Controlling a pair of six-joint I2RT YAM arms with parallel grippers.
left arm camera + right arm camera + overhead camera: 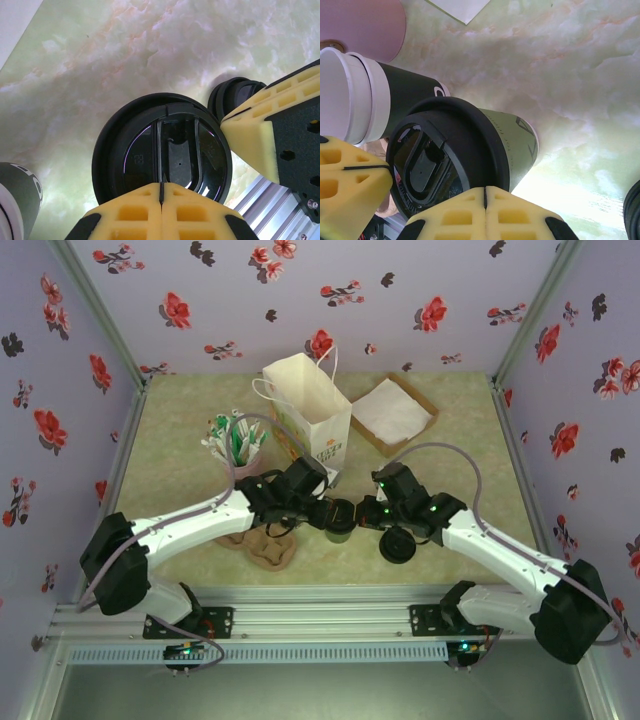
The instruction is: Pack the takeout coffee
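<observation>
The takeout coffee point(341, 521) stands at the table's middle, a small cup with an olive-dark wall point(515, 142) and a round black lid point(162, 145) on top. My left gripper point(322, 512) and right gripper point(363, 516) meet over it from either side. In the left wrist view my left gripper point(161, 184) is shut, its tips right over the lid's near edge. My right gripper point(485, 189) is also shut at the lid's rim. A second cup point(375, 100), black-walled with a white rim and no lid, is close beside the first.
A loose black lid point(397, 545) lies just right of the cup. A white paper bag point(310, 415) stands behind, with a brown tray of napkins point(392, 412) to its right. A pink cup of stirrers point(235, 445) is at back left. Pulp carriers point(268, 548) lie under the left arm.
</observation>
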